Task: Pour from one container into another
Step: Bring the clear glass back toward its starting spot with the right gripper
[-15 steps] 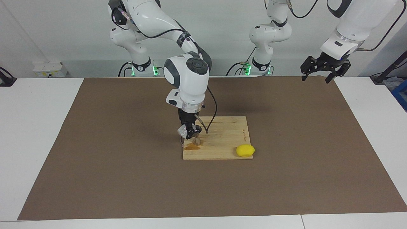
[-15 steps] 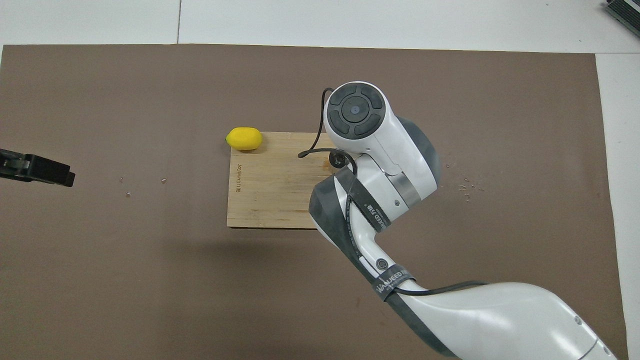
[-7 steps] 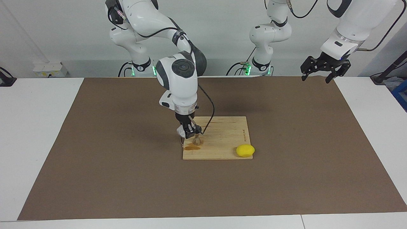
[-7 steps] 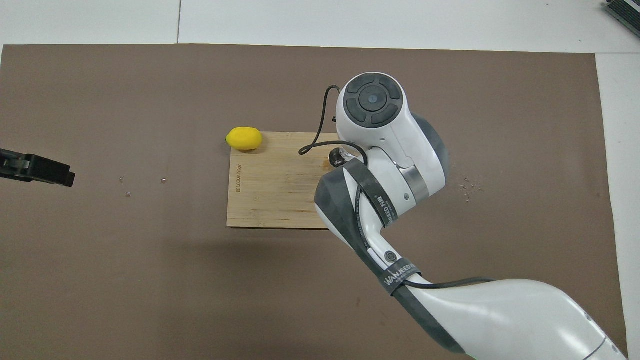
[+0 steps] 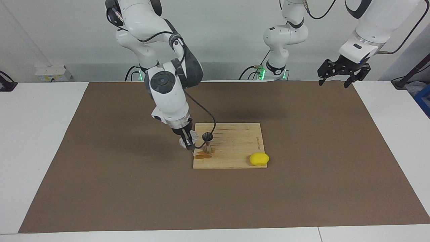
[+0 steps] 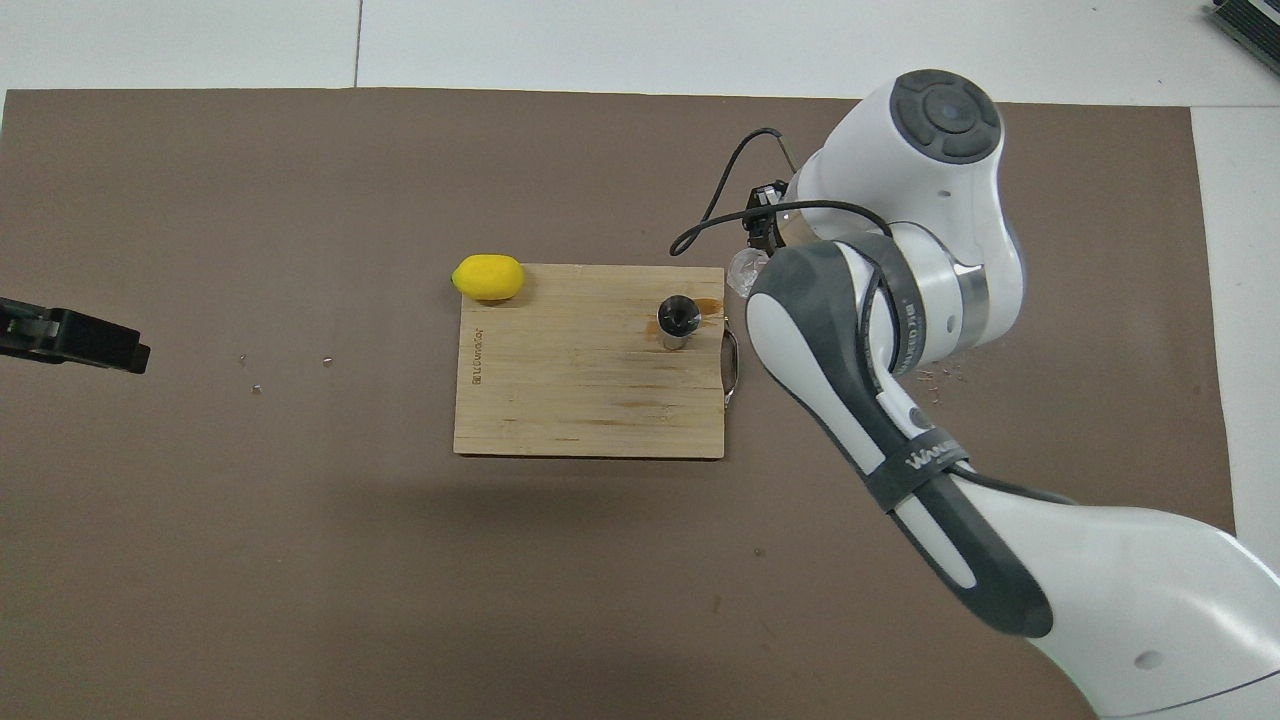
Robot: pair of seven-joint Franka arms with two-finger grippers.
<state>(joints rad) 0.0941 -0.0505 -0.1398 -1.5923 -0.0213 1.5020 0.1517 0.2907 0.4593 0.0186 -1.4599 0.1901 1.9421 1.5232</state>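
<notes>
- bamboo cutting board (image 5: 235, 148) (image 6: 560, 390) lies at mid-frame in both views, on a brown mat (image 5: 100, 168) (image 6: 250, 550) that covers most of the white table (image 5: 33, 134).
- steel jigger (image 5: 207, 146) (image 6: 677, 320) stands upright on the board, near the board edge toward the right arm's end of the table; its open mouth faces up in the overhead view.
- an amber wet patch (image 5: 202, 155) (image 6: 710, 305) lies on the board, touching the jigger's foot.
- glass cup (image 5: 184, 143) (image 6: 745, 272) sits in the right gripper (image 5: 187, 141) (image 6: 765, 235), whose fingers are closed on it; the cup is tilted and hangs over the board's edge and the mat just beside it, left of the jigger in the facing view.
- cup and jigger are close but apart; no stream between them can be made out.
- right arm comes in from the upper left of the facing view, lower right of the overhead view, its black cable looping above the jigger.
- left gripper (image 5: 342, 72) (image 6: 75, 340) waits with fingers spread apart, holding nothing, raised at the upper right of the facing view, far left edge of the overhead view.
- yellow lemon (image 5: 259, 159) (image 6: 488, 277) rests at the board's corner toward the left arm's end, on the edge farther from the robots.
- small specks (image 6: 290, 370) lie scattered on the mat at centre left of the overhead view, more at centre right beside the right arm.
</notes>
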